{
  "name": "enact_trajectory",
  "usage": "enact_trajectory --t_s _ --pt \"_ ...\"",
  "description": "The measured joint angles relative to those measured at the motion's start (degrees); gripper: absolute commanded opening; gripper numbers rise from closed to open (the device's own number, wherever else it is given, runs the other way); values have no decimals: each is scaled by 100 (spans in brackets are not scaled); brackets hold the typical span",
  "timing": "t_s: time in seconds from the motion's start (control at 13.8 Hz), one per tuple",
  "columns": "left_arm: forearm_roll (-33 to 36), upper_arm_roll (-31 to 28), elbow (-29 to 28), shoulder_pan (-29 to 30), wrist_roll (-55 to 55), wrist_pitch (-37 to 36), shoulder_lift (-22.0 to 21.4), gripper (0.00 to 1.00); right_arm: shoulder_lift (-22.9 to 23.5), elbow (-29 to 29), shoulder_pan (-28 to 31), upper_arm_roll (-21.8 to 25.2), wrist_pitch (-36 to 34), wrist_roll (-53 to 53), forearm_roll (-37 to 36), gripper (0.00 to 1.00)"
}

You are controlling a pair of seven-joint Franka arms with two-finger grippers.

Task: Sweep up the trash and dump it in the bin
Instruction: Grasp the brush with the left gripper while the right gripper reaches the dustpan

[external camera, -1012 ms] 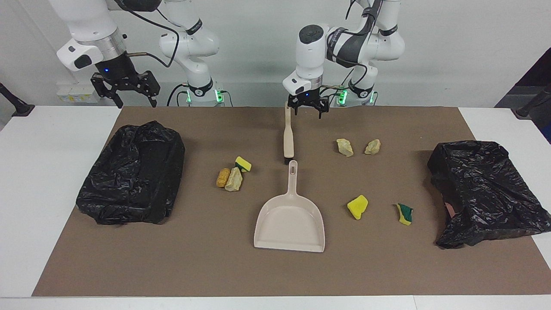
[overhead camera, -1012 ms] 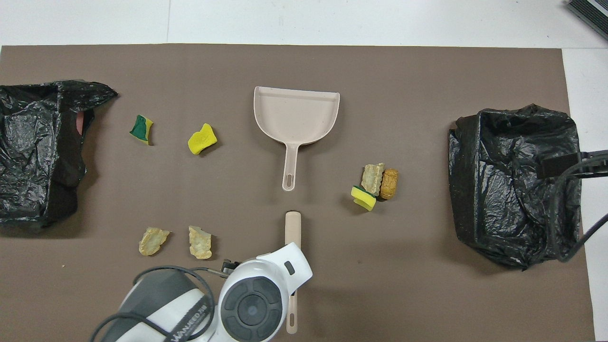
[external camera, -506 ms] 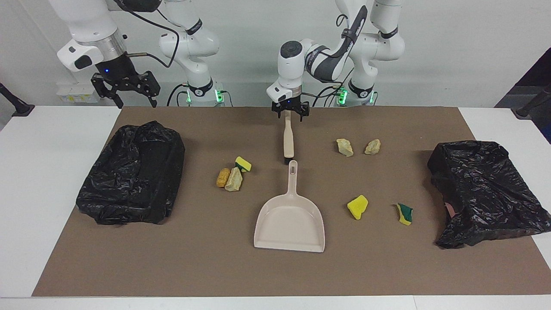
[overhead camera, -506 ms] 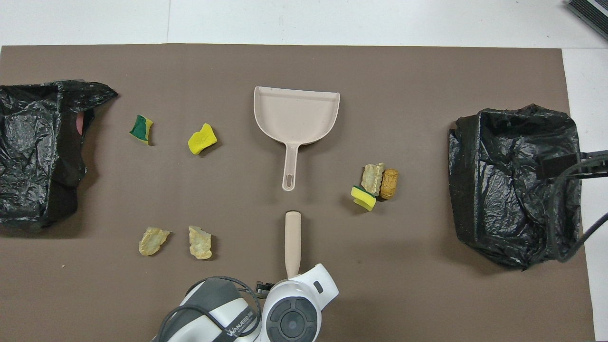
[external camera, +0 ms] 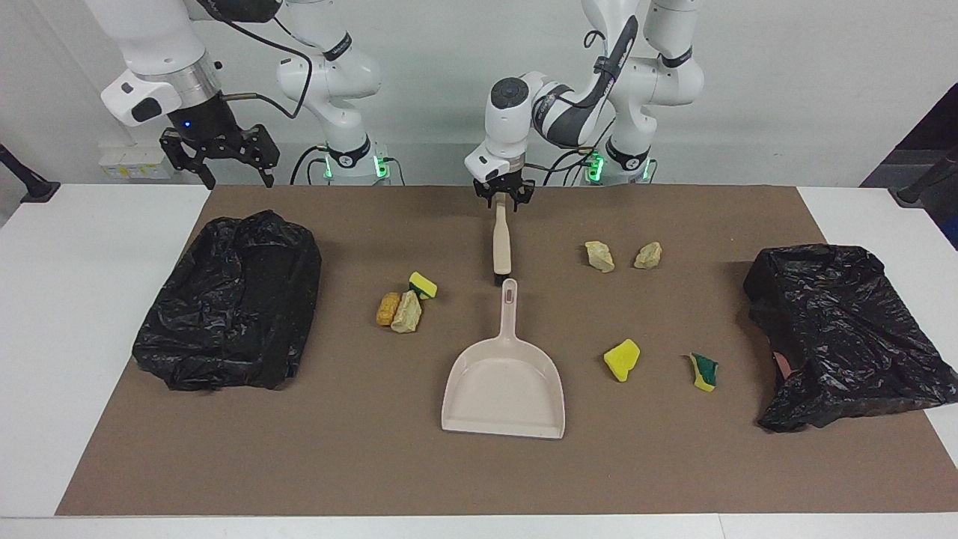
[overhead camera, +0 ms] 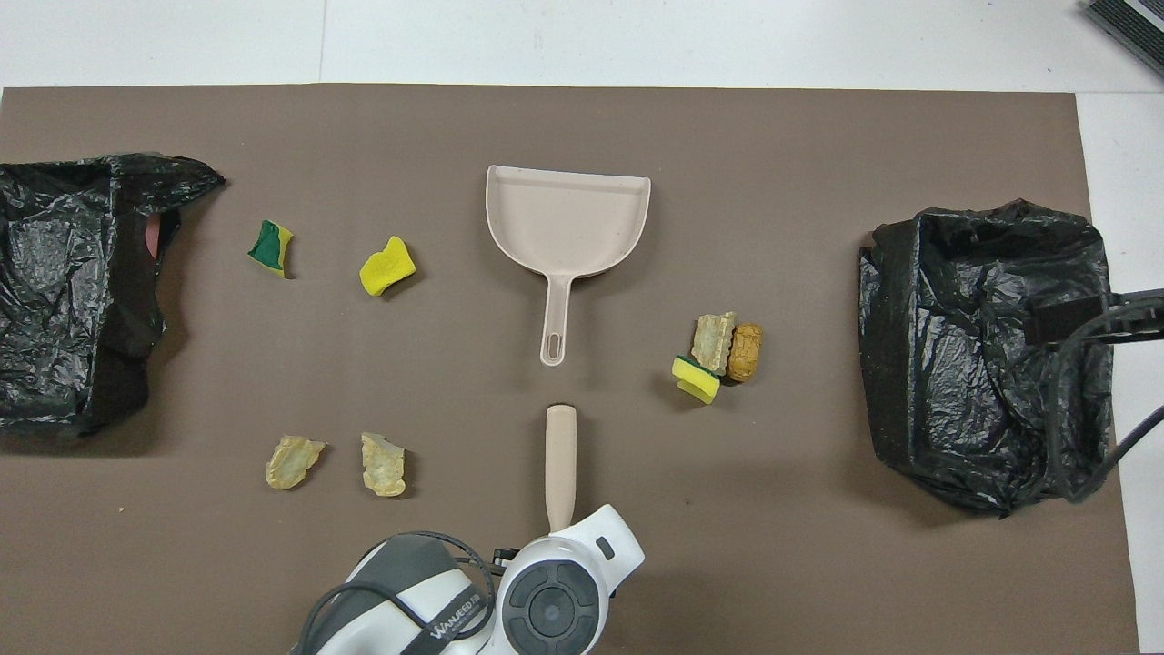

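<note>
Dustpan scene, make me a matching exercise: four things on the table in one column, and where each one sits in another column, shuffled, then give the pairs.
Things:
1. dustpan
2. brush
3. two pale rock pieces
4. orange-brown lump

Places:
A. in the left gripper
B. toward the left arm's end, nearer the robots than the yellow sponge
C. mid-table, handle toward the robots
D. beside a rock piece and a sponge chunk

Pairs: 1-C, 2-A, 3-B, 4-D

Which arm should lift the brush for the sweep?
Left. The left gripper is already down around the brush handle's end. The right gripper waits, open, raised near the black bag.
</note>
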State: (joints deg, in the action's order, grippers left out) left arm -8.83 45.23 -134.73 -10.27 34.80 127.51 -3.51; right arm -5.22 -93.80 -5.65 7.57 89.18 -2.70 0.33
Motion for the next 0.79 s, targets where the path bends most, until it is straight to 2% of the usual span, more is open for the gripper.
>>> enact_trajectory --t_s 0.07,0.43,0.65,0.79 --pt "-3 2 -2 -1 -10 -1 0 0 0 0 0 -1 0 0 0 100" --pt "-8 -118 29 -3 -614 -237 -23 0 -8 0 -16 -37 0 -8 15 100" --pt "13 -840 286 -3 -1229 -1071 -132 0 -8 -13 -27 -322 0 12 35 100" --pt "157 -1579 449 3 -1729 -1336 -255 0 22 -59 -36 -572 43 319 45 100"
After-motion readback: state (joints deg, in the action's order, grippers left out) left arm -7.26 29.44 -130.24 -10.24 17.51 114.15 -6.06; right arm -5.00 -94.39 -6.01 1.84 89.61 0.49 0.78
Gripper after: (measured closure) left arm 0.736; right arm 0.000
